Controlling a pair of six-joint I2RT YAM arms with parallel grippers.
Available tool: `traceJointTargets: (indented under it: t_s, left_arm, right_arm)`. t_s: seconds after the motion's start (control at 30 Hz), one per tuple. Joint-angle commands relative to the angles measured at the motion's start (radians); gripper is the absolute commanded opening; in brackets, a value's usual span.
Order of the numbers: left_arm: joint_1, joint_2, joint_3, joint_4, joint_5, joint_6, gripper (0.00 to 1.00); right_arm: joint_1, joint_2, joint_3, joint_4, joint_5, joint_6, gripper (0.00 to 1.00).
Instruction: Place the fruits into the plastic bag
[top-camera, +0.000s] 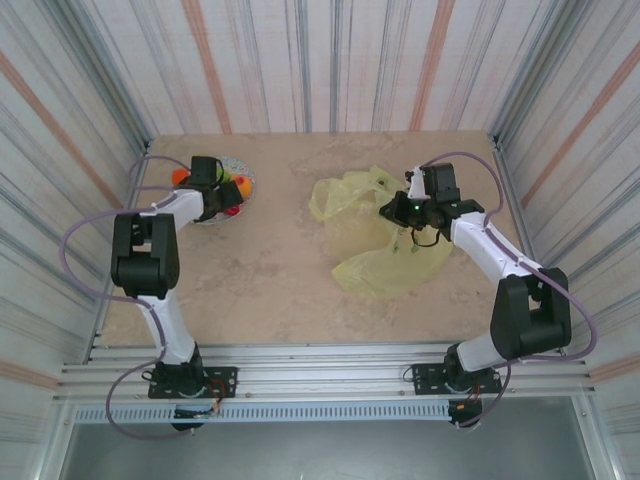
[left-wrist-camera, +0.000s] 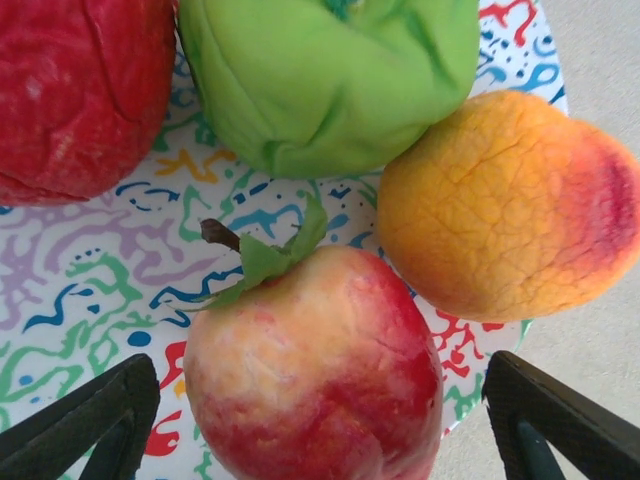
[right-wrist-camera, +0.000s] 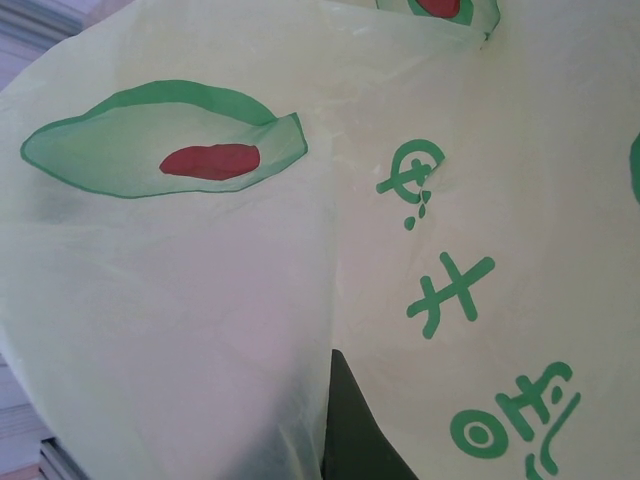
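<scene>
While the fruits lie on the plate, none visibly bagged, your left gripper hangs spread over one; right gripper touches the bag, grip unclear.

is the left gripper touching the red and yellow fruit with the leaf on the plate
Apart. The left wrist view shows patterned plate between the red-and-yellow leafy fruit and each finger of the open left gripper.

Top view: bright, flat, diffuse light. The table is washed pale and arm shadows are faint. Walls bow at 3 and 9 o'clock.
Left wrist: even light, readable skin texture, soft sheen on red-yellow fruit at 6 o'clock.
Right wrist: plastic bag glows translucent, print crisp, dark patch at 6 o'clock.
</scene>
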Motion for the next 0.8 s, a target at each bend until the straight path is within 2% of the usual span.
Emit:
traceJointTargets:
  t_s: [0.0,0.17,0.5,0.77]
  left_arm:
    - [0.004,0.031,0.039,-0.032,0.017,0.005,0.86]
    - [0.006,0.052,0.045,-0.038,0.008,0.011,0.81]
    - [0.014,0.018,0.004,-0.012,0.002,0.011,0.65]
    - [0.015,-0.100,-0.100,0.028,0.002,-0.015,0.61]
  right_arm:
    - [-0.006,0.009,-0.013,0.005,-0.016,-0.006,0.00]
    - [-0.008,0.011,-0.017,0.010,-0.016,-0.004,0.00]
    - [-0.008,0.019,-0.023,0.023,-0.027,0.006,0.00]
    - [-0.008,0.011,-0.032,0.024,-0.024,0.006,0.00]
